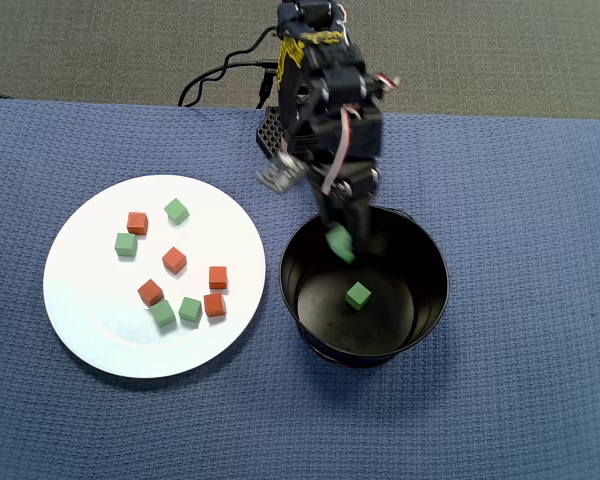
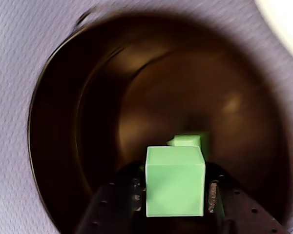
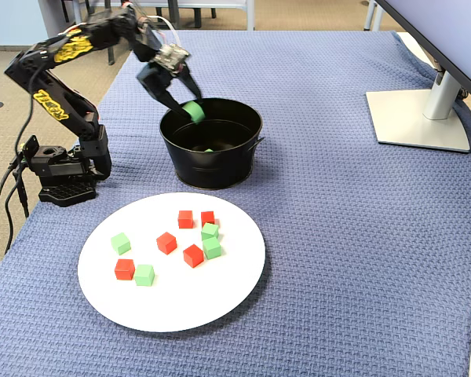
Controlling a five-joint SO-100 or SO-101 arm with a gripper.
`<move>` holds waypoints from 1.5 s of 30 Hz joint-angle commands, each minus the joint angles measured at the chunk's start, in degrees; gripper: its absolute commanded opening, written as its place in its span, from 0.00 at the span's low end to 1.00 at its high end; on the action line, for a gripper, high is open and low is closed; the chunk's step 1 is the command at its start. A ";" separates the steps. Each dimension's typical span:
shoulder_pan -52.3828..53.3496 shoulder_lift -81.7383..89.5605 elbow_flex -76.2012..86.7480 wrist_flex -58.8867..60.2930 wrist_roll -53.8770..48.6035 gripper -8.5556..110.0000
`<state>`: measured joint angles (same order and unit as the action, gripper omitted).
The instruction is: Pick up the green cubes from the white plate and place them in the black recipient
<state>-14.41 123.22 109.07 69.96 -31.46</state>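
Four green cubes (image 1: 176, 211) and five red cubes (image 1: 174, 260) on plate (image 1: 100, 340), one green cube in pot (image 1: 357, 294), hand (image 1: 340, 243) clamped on sixth cube (image 2: 175, 181) over pot (image 1: 420, 250)

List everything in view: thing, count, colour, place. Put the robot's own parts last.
green cubes on the plate: four, green, spread over the white plate.
green cube in the pot: one, green, on the pot's floor.
held green cube: one, green, over the pot.
red cubes: five, red-orange, on the plate.
white plate: one, white, left in the overhead view.
black pot: one, black, beside the plate.
cloth: one, blue, covering the table.
monitor stand: one, white, right in the fixed view.
arm: one, black.
end effector: one, black, shut on a cube.
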 commanded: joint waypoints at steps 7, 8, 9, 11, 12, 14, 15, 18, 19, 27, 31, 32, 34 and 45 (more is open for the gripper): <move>14.68 4.83 -6.59 7.38 -6.42 0.36; 18.98 5.36 -6.68 8.26 -8.17 0.34; 23.55 5.71 -6.15 8.26 -9.84 0.32; 32.08 5.36 -3.78 7.12 -14.68 0.30; 35.60 5.01 -1.67 5.98 -17.14 0.30; 41.57 4.22 4.04 1.85 -22.06 0.29; 44.12 3.52 6.68 -0.62 -24.26 0.30; 49.83 0.53 12.13 -3.43 -33.84 0.30; 51.50 0.00 13.27 -3.87 -37.35 0.30; 60.21 -4.31 13.36 -0.26 -56.95 0.30; 63.02 -6.94 11.16 1.49 -69.08 0.30; 64.34 -7.56 10.46 2.55 -74.62 0.30; 66.09 -9.05 9.05 2.55 -80.60 0.29; 71.28 -15.91 6.42 -0.79 -90.62 0.28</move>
<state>54.40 108.02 117.60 71.72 -117.86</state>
